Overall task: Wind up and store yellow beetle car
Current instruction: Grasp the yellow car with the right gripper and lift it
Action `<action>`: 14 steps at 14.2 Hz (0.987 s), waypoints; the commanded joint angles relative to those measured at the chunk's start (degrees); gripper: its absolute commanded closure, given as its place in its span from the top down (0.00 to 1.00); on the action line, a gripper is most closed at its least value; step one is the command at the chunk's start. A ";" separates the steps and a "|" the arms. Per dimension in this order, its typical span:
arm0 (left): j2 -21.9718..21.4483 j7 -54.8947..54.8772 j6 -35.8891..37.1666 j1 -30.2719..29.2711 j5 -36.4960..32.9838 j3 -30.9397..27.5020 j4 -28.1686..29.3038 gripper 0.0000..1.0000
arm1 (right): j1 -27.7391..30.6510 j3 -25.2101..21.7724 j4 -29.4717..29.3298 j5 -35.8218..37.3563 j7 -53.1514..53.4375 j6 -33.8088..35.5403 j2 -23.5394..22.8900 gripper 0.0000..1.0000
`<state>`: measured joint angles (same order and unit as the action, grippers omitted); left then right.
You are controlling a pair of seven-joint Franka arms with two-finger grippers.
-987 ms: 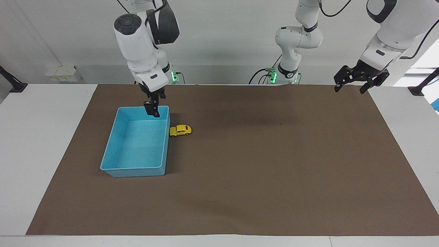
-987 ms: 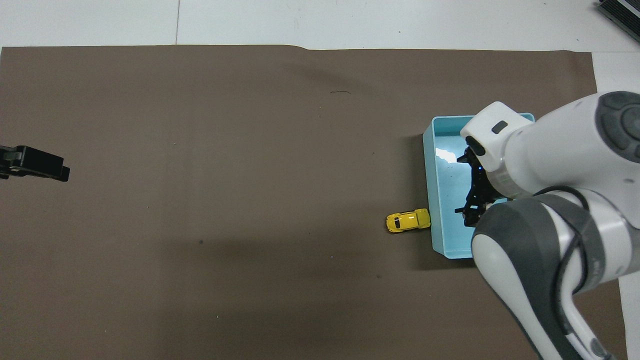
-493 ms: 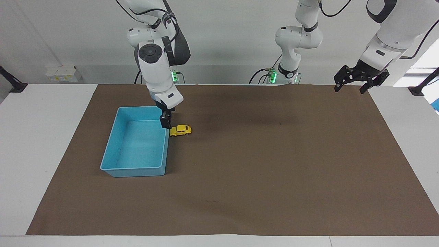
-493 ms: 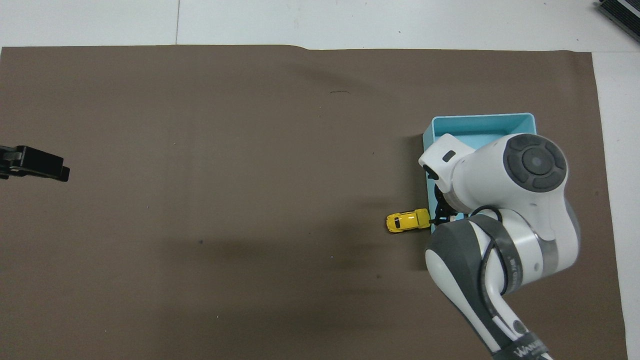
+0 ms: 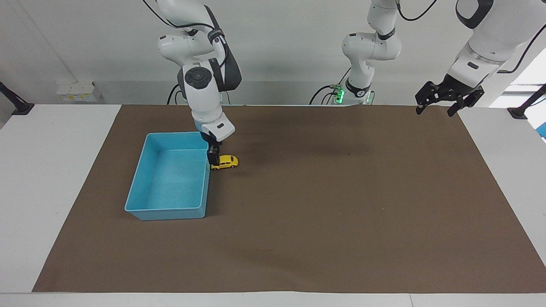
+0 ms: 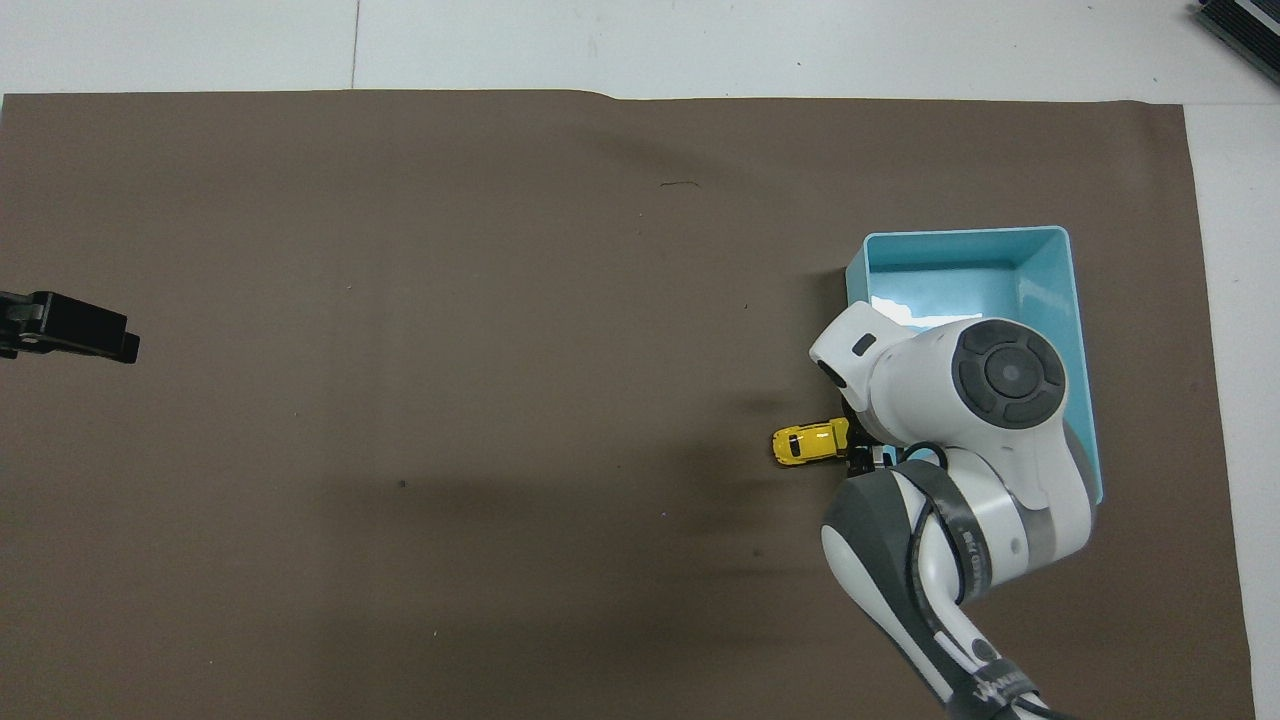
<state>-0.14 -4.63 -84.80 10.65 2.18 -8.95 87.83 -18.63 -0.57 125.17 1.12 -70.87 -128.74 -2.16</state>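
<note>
Facing view: right end effector [image 5: 213,160], apparently open, at yellow beetle car [image 5: 227,162] beside bin [image 5: 170,209].

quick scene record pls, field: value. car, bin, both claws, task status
car: tiny yellow beetle toy car, on the brown mat, beside the bin's wall, outside it
bin: light blue rectangular plastic bin, nothing seen in it, toward the right arm's end
right claw: open, low over the car's bin-side end; contact unclear
left claw: open, waiting over the mat's edge at the left arm's end
status: car not stored
</note>
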 commanded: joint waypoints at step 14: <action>-1.44 0.50 0.34 -0.80 -1.13 0.78 1.38 1.00 | -3.34 -0.13 5.70 0.72 0.47 -12.15 -4.87 0.17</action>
<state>-0.14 -4.62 -84.78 10.65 2.18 -8.95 87.83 -21.53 -0.55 130.30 1.13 -70.77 -139.80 -7.03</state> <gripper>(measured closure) 0.000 0.564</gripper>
